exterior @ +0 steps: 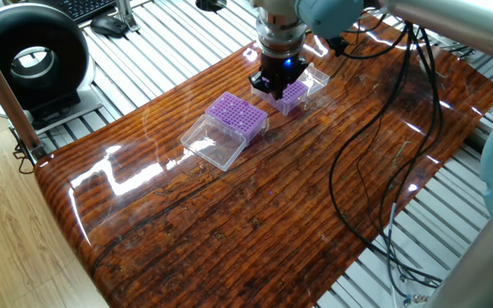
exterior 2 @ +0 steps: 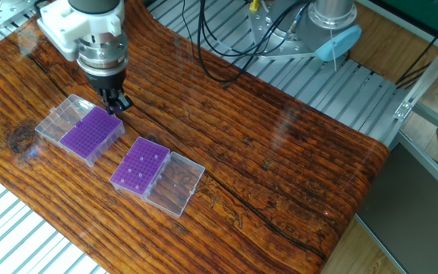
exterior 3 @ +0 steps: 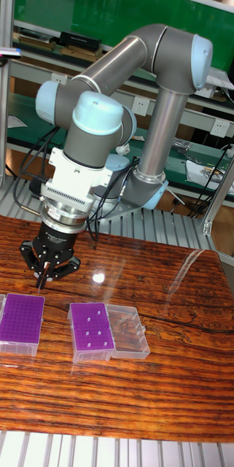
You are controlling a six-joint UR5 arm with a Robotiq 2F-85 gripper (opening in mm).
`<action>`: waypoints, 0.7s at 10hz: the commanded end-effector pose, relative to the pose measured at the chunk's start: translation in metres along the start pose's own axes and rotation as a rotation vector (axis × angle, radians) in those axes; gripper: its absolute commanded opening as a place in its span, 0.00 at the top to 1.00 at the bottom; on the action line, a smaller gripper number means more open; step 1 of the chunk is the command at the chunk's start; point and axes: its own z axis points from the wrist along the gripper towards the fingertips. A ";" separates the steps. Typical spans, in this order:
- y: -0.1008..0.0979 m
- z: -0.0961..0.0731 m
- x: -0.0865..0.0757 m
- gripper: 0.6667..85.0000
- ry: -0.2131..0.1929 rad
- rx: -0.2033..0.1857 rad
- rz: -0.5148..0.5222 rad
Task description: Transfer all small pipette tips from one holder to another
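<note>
Two purple holders lie on the wooden table, each with a clear lid hinged open. The left holder [exterior 2: 91, 131] [exterior 3: 20, 319] shows empty holes as a dense dotted grid. The other holder [exterior 2: 141, 164] [exterior 3: 91, 328] [exterior: 238, 115] shows only several pale tips [exterior 3: 90, 330] scattered on its top. My gripper [exterior 2: 116, 104] [exterior 3: 42, 277] [exterior: 272, 83] hangs just above the table, beside the far right corner of the empty holder [exterior: 294, 94]. Its dark fingers point down and stand close together. Whether anything is between them is too small to tell.
Clear lids [exterior 2: 65, 116] [exterior 2: 175, 183] lie flat beside the holders. Black cables [exterior: 375, 145] trail across the right part of the table. A round black device [exterior: 28, 60] stands off the table's far left, and metal slats [exterior 2: 310, 84] border the table.
</note>
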 end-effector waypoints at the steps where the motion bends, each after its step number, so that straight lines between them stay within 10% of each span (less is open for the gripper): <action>1: -0.006 0.002 -0.002 1.00 -0.011 -0.019 -0.015; 7: 0.000 0.004 0.000 1.00 -0.006 -0.052 0.026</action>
